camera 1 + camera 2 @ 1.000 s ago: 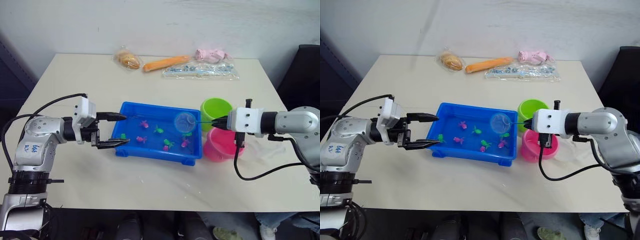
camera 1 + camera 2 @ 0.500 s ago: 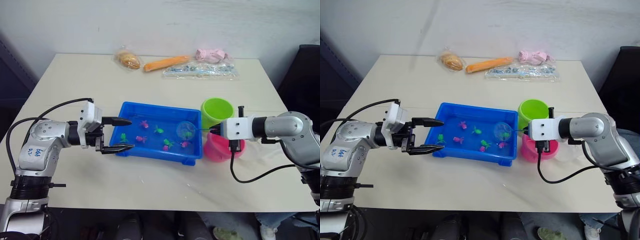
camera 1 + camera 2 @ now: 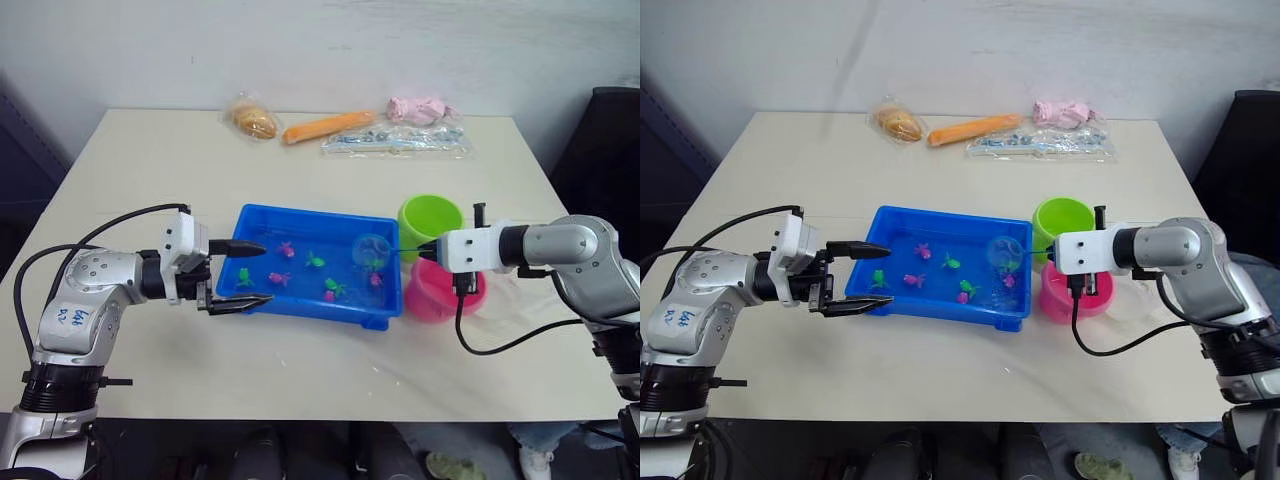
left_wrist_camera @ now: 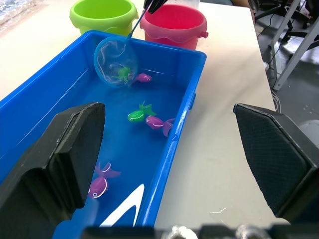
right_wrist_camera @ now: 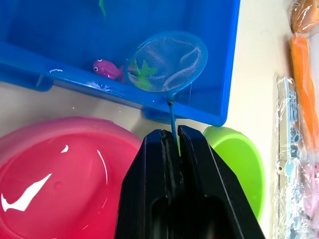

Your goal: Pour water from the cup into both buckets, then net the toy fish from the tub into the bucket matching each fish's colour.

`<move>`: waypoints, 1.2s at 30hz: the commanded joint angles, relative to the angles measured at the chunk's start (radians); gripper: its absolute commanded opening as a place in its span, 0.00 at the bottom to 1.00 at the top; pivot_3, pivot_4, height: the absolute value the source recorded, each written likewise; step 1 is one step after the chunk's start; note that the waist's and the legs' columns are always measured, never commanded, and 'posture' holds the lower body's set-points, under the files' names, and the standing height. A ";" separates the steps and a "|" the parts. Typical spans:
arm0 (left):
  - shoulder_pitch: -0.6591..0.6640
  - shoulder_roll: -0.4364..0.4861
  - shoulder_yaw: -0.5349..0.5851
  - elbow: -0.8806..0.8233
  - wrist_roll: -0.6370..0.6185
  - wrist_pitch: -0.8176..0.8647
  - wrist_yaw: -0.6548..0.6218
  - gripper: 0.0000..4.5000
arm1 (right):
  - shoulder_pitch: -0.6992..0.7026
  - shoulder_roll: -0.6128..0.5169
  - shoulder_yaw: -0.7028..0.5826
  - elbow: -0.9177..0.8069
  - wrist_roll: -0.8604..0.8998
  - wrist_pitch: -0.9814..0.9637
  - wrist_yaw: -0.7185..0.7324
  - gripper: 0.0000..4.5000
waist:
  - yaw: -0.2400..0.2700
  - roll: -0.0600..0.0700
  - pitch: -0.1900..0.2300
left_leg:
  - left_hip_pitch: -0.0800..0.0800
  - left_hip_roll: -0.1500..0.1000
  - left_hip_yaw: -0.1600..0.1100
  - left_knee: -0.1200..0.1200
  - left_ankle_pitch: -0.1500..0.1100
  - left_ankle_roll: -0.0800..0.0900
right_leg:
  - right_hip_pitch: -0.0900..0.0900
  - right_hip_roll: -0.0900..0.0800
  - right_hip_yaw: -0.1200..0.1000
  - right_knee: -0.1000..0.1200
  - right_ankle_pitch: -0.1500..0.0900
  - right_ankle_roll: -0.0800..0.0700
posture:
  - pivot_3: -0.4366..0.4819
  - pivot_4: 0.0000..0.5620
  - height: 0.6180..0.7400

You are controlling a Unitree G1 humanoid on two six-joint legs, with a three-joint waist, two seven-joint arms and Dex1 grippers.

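Right gripper: clamped on round blue-rimmed net, hoop in shallow blue plastic tub over tiny green fish. Advice: scoop under, lift level, tip into lime green bucket beside handle.

The tub is showing glossy blue plastic. The pink bucket is gleaming wetly; the net is looking finely meshed.

Head views: high, looking down over the bench.
Wrist views: close, low; both share the tub and net.
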 commanded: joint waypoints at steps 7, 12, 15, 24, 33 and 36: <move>0.004 -0.011 0.012 -0.035 -0.027 0.001 0.014 0.99 | -0.071 0.021 -0.005 0.097 -0.046 -0.092 -0.044 0.00 | 0.000 0.000 0.000 | 0.000 0.000 0.000 0.000 0.000 0.000 | 0.000 0.000 0.000 0.000 0.000 0.000 | 0.48 0.27 1.00; 0.005 -0.014 0.013 -0.037 -0.026 0.004 0.014 0.99 | -0.097 0.029 -0.004 0.141 -0.053 -0.116 -0.046 0.00 | 0.000 0.000 0.000 | 0.000 0.000 0.000 0.000 0.000 0.000 | 0.000 0.000 0.000 0.000 0.000 0.000 | 0.48 0.27 1.00; 0.007 -0.013 0.014 -0.040 -0.027 0.006 0.014 0.99 | -0.110 0.043 -0.012 0.147 -0.034 -0.114 -0.040 0.00 | -0.001 0.000 0.000 | 0.000 0.000 0.000 0.000 0.000 0.000 | 0.000 0.000 0.000 0.000 0.000 0.000 | 0.48 0.27 1.00; 0.007 -0.013 0.015 -0.041 -0.029 0.011 0.015 0.99 | -0.131 0.050 -0.021 0.181 -0.030 -0.146 -0.048 0.00 | -0.001 0.000 0.000 | 0.000 0.000 0.000 0.000 0.000 0.000 | 0.000 0.000 0.000 0.002 0.000 0.000 | 0.48 0.27 1.00; 0.009 -0.012 0.017 -0.040 -0.028 0.010 0.013 0.99 | -0.149 0.057 -0.033 0.187 -0.021 -0.165 -0.068 0.00 | -0.002 0.001 0.000 | 0.000 0.001 0.000 0.000 0.000 0.000 | 0.000 0.000 0.000 0.002 0.000 0.000 | 0.48 0.27 1.00; 0.007 -0.013 0.017 -0.038 -0.027 0.009 0.014 0.99 | -0.154 0.043 -0.022 0.205 -0.051 -0.204 -0.081 0.00 | -0.002 0.001 0.000 | 0.000 0.001 0.000 0.000 0.000 0.000 | 0.000 0.000 0.000 0.002 0.000 0.000 | 0.48 0.27 1.00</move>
